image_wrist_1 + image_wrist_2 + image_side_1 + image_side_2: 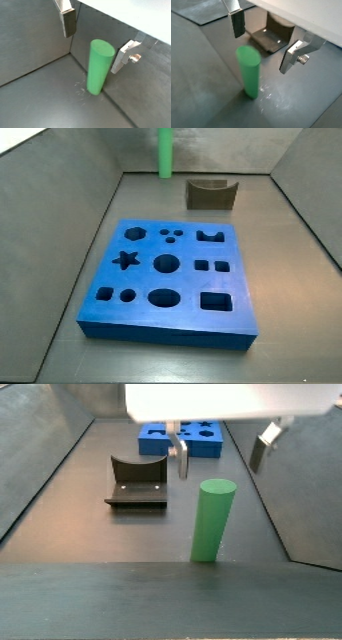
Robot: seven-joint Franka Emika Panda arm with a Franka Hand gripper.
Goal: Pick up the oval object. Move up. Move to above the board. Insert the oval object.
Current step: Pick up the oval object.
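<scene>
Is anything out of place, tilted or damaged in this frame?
Nothing stands out. The oval object stands upright on the floor, the open gripper above it, not touching. The board lies flat, cutouts empty; the fixture sits upright.

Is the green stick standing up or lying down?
Standing up. The oval object stands on its end on the floor, not touched; the open gripper hangs above it, a finger on each side.

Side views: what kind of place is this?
Probably a lab test cell for peg insertion: grey walled enclosure, the board with shaped cutouts, the oval object standing upright, a fixture, and the tool open above.
</scene>
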